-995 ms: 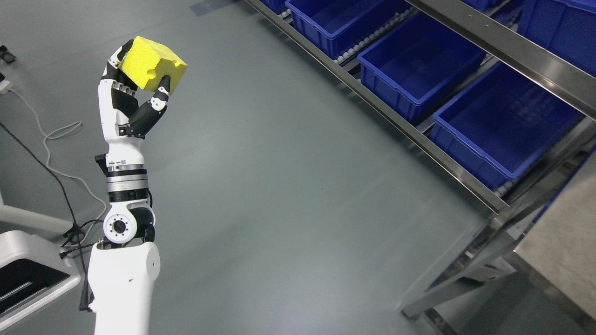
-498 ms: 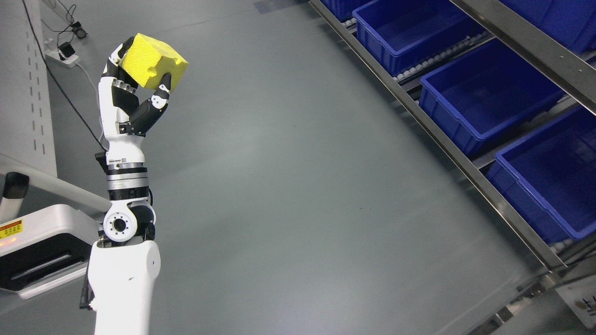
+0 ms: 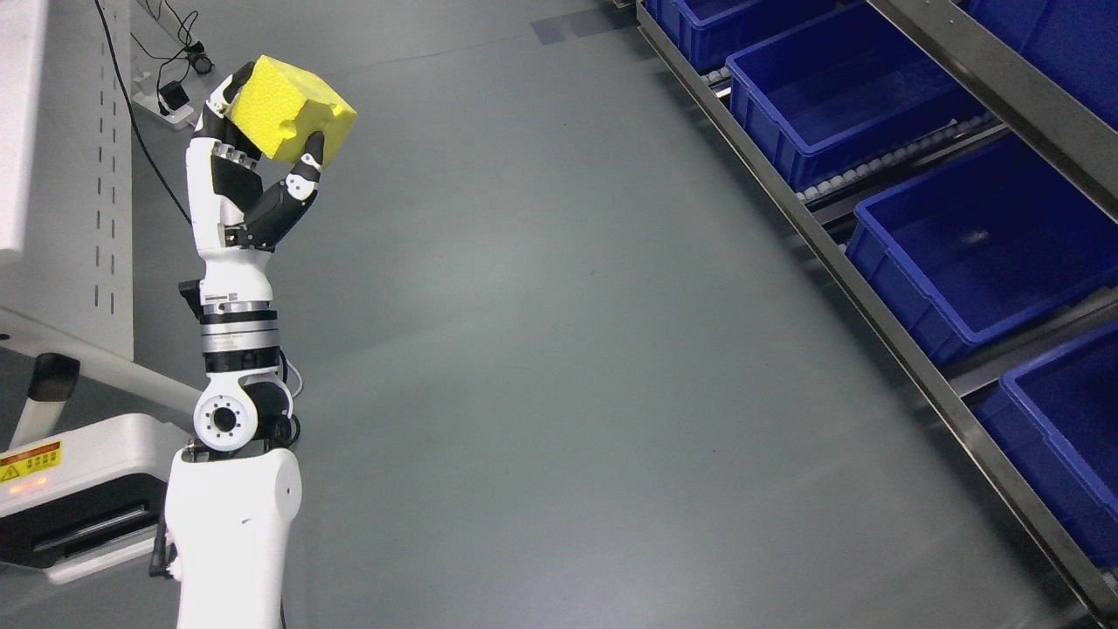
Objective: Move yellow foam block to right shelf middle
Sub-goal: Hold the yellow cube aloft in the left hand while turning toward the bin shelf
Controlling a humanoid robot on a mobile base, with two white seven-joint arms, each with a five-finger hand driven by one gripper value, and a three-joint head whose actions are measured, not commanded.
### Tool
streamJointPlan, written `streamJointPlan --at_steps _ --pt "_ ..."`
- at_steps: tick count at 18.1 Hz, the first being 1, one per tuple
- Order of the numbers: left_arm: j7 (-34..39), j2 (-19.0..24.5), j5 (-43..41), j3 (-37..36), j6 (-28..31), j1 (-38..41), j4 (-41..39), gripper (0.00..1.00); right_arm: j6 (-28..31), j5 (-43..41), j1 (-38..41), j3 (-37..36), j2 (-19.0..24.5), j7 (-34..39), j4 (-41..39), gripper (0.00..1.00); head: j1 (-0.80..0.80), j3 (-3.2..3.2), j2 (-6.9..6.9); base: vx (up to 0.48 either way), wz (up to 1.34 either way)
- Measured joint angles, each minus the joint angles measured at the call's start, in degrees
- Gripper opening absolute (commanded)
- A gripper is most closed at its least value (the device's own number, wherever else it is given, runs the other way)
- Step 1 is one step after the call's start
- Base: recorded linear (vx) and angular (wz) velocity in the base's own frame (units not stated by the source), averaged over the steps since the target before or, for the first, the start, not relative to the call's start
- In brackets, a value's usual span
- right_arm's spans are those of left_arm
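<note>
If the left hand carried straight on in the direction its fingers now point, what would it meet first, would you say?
Probably nothing nearby. The left hand points up the picture, gripping the yellow foam block; beyond it only bare grey floor shows. The blue plastic bins lie well to the right. Depth is unclear.

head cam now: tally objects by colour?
Yellow: 1, the foam block, held up in the fingers of the left hand.
Blue: 5 bins at least partly in view on the shelf, among them one near the top and one mid right; the rest are cut off by the frame edges.
Total: 6.
</note>
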Motion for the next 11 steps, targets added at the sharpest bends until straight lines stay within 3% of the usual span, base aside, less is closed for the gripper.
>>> streamJointPlan --at_steps 11 --pt "0.0 0.0 0.0 -0.1 0.7 -0.1 -0.6 0.34 0.0 0.0 0.0 0.0 0.0 0.0 0.0 1.0 0.0 0.0 0.0 0.336 0.0"
